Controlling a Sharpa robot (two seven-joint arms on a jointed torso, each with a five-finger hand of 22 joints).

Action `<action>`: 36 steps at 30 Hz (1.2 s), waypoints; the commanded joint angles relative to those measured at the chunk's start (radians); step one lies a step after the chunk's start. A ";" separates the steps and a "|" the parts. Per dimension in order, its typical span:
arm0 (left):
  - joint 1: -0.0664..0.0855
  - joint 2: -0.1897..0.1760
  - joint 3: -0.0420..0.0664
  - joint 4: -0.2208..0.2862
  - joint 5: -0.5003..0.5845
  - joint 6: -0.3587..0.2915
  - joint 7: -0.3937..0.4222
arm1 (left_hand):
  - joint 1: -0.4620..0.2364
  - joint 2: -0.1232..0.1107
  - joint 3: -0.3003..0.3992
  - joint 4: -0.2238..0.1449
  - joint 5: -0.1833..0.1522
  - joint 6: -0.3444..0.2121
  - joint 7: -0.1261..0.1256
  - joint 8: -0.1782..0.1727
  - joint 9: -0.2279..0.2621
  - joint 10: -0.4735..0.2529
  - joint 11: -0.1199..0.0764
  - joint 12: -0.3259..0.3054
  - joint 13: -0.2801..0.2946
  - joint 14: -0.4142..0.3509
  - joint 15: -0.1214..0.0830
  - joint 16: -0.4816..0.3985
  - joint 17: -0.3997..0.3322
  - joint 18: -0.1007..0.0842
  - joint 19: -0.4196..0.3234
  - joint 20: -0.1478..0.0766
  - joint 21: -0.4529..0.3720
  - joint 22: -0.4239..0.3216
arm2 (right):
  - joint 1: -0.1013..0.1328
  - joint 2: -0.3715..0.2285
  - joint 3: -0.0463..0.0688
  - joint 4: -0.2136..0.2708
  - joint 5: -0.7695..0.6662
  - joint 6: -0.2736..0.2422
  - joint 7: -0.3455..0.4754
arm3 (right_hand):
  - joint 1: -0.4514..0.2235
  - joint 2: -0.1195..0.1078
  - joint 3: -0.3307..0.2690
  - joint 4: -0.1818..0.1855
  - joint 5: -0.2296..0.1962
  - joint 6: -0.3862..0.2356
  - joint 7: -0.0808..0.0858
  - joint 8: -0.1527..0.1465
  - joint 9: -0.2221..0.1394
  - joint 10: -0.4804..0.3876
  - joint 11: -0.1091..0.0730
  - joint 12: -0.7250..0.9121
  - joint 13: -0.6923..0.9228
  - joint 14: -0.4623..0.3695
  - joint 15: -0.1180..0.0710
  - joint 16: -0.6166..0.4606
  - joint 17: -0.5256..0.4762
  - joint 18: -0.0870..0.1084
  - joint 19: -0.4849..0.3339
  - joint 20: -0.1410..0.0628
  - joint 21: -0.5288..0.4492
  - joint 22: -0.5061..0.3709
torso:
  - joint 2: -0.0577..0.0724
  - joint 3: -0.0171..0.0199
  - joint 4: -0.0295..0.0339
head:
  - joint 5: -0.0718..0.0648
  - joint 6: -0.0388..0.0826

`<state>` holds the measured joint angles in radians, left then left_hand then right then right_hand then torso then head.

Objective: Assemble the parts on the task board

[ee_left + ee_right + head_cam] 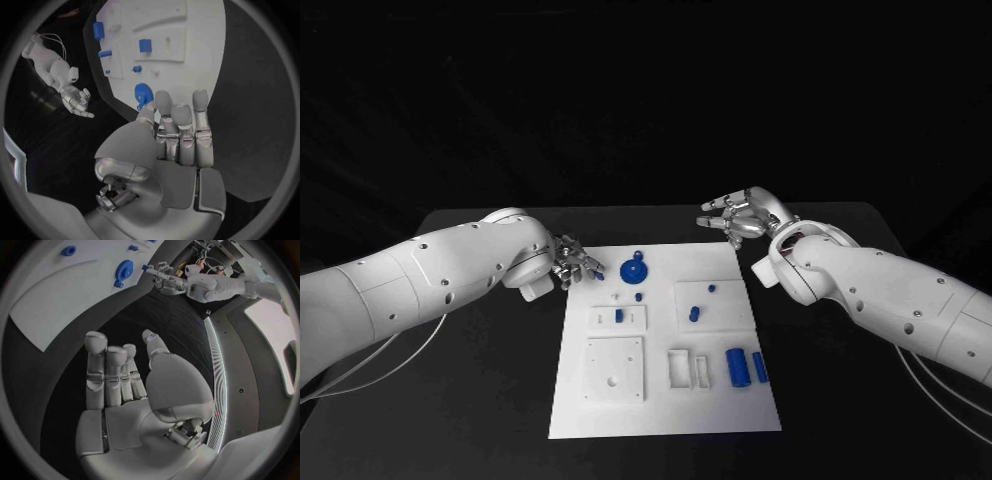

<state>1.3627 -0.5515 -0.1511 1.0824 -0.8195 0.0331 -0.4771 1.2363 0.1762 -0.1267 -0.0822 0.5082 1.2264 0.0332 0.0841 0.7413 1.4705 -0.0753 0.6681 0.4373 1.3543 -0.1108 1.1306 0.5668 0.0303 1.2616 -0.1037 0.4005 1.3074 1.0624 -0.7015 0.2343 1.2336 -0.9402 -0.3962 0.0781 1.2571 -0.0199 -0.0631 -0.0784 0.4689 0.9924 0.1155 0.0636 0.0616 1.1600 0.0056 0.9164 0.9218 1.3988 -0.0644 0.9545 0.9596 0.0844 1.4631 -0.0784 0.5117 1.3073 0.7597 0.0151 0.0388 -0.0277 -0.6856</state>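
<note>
White task board lies on the black table with blue parts on it, left hand at its far-left corner and right hand beyond its far-right corner, both empty, the left nearly closed.

White rectangular task board lying flat mid-table, with raised square blocks. Small blue parts on it: round disc near the far edge, small pegs mid-board, two upright cylinders near the right edge.
</note>
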 commanded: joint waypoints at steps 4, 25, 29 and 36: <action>0.000 -0.042 -0.001 0.074 -0.014 -0.069 -0.010 | -0.014 -0.010 0.105 -0.120 0.019 0.070 -0.055 -0.011 -0.011 0.041 -0.008 0.008 -0.007 0.011 -0.001 -0.008 0.007 0.013 0.008 -0.003 0.009 0.019 | -0.001 -0.002 0.000 0.002 0.001 0.010 0.010 | -0.009 -0.003 0.002 0.007 0.009 0.006 0.000 -0.001 0.001 -0.002 0.000 0.003 0.000 -0.001 0.001 0.003 0.001 0.014 0.010 -0.003 0.005 0.060 | 0.001 0.0004 -0.0024 | 0.003 0.001; 0.001 -0.178 -0.011 0.298 -0.091 -0.021 -0.050 | -0.020 -0.014 0.108 -0.135 0.033 0.080 -0.057 -0.012 -0.022 0.043 -0.010 0.018 -0.015 0.018 0.000 -0.013 0.017 0.018 0.008 0.003 0.015 0.019 | -0.006 -0.012 0.000 0.005 0.002 0.008 0.010 | -0.009 -0.003 0.002 0.007 0.009 0.006 0.000 -0.001 0.001 -0.002 0.000 0.003 0.000 -0.001 0.001 0.003 0.001 0.014 0.010 -0.003 0.005 0.060 | 0.002 -0.0001 -0.0024 | 0.010 -0.005; 0.001 -0.190 -0.018 0.326 -0.109 -0.019 -0.052 | -0.021 -0.014 0.109 -0.137 0.035 0.081 -0.057 -0.012 -0.023 0.043 -0.010 0.019 -0.016 0.019 0.000 -0.012 0.019 0.019 0.007 0.004 0.016 0.019 | -0.007 -0.013 0.000 0.005 0.002 0.008 0.010 | -0.009 -0.003 0.002 0.007 0.009 0.006 0.000 -0.001 0.001 -0.002 0.000 0.003 0.000 -0.001 0.001 0.003 0.001 0.014 0.010 -0.003 0.005 0.060 | 0.002 0.0002 -0.0032 | 0.010 -0.006; 0.001 -0.202 -0.039 0.365 -0.134 -0.013 -0.056 | -0.022 -0.014 0.109 -0.139 0.037 0.083 -0.057 -0.012 -0.025 0.043 -0.011 0.020 -0.017 0.020 0.000 -0.013 0.020 0.020 0.008 0.004 0.017 0.019 | -0.009 -0.014 0.000 0.005 0.002 0.007 0.010 | -0.007 -0.004 0.004 0.010 0.009 0.007 0.000 -0.001 0.001 -0.001 0.000 0.003 0.001 0.000 0.001 0.003 0.001 0.014 0.010 -0.003 0.005 0.060 | 0.003 0.0006 -0.0023 | 0.010 -0.010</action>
<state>1.3631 -0.7525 -0.1896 1.4408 -0.9236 0.0018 -0.5279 1.2068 0.1556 -0.1131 -0.1205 0.5427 1.2445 0.0323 0.0762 0.7163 1.4704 -0.0753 0.6818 0.4222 1.3688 -0.1106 1.1211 0.5862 0.0301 1.2687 -0.1036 0.4121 1.3079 1.0543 -0.7156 0.2343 1.2368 -0.9383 -0.3964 0.0782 1.2571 -0.0199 -0.0602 -0.0757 0.4736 0.9925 0.1155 0.0636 0.0616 1.1600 0.0057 0.9163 0.9214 1.3988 -0.0644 0.9545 0.9592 0.0844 1.4631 -0.0784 0.5109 1.3073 0.7621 0.0151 0.0362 -0.0178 -0.6941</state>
